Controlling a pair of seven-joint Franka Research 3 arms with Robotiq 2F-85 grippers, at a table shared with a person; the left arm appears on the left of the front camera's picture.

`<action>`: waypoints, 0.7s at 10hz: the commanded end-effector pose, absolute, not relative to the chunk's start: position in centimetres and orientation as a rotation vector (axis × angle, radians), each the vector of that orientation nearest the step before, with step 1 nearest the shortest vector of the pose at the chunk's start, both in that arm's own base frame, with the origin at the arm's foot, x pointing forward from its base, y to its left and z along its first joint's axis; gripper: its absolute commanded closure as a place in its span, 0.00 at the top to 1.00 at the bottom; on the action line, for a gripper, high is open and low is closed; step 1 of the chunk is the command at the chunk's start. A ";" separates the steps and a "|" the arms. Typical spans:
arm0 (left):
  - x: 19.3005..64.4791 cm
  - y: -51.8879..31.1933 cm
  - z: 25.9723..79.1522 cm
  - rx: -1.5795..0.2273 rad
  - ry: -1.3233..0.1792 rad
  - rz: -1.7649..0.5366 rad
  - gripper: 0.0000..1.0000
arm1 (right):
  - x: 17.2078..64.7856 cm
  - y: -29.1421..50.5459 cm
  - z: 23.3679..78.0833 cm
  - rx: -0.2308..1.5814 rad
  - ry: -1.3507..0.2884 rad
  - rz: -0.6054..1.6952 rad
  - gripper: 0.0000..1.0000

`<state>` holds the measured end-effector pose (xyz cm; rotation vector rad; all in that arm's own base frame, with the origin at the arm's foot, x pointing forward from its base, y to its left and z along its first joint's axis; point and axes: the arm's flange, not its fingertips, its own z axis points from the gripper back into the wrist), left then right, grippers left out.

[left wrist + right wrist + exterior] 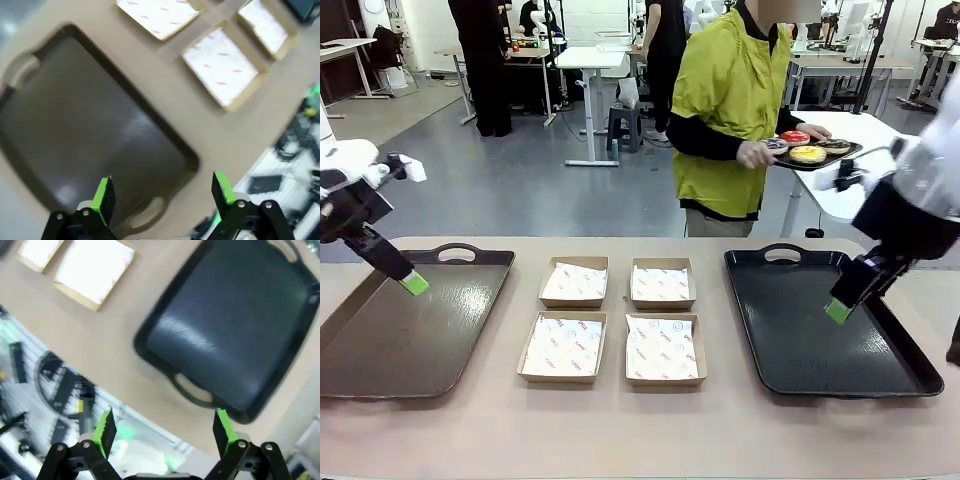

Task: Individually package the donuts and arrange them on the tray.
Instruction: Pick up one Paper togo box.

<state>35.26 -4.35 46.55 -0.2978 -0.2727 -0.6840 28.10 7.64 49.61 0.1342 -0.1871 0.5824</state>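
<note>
Left to right, as I see it from the operator's station. My left tool (415, 283) hangs over the far left corner of the brown tray (390, 350); in the left wrist view its green-padded fingers stand spread with nothing between them. The brown tray lies bare on the tabletop (640, 430). At the centre sit four shallow cardboard boxes (574, 281), two by two, each lined with printed white paper and holding nothing else. To their right lies the black tray (790, 350), handle towards the far side.

Beyond the tabletop a person in a yellow-green vest carries a small dark tray (840, 157) with both hands (757, 153). The donuts (808, 154) lie on it, well apart from the boxes. A glossy red ring and a yellow ring are clear. A dark ring lies to their right, and another to their left is too small for me to make out.

My right tool (839, 311) hovers above the right half of the black tray, its fingers likewise spread wide and gripping nothing.
</note>
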 end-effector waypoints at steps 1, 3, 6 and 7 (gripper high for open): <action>38.2 -0.4 47.4 -0.709 -0.148 -0.491 1.00 | 29.2 1.8 49.5 0.611 -0.167 0.316 1.00; 39.4 2.2 46.0 -0.823 -0.062 -0.385 1.00 | 29.2 -3.3 48.6 0.783 -0.185 0.192 1.00; 39.4 8.0 44.4 -0.906 -0.042 -0.234 1.00 | 27.5 -9.7 48.8 0.937 -0.285 0.068 1.00; 38.7 10.6 43.9 -0.951 -0.071 -0.172 1.00 | 26.6 -11.9 48.9 0.973 -0.323 0.024 1.00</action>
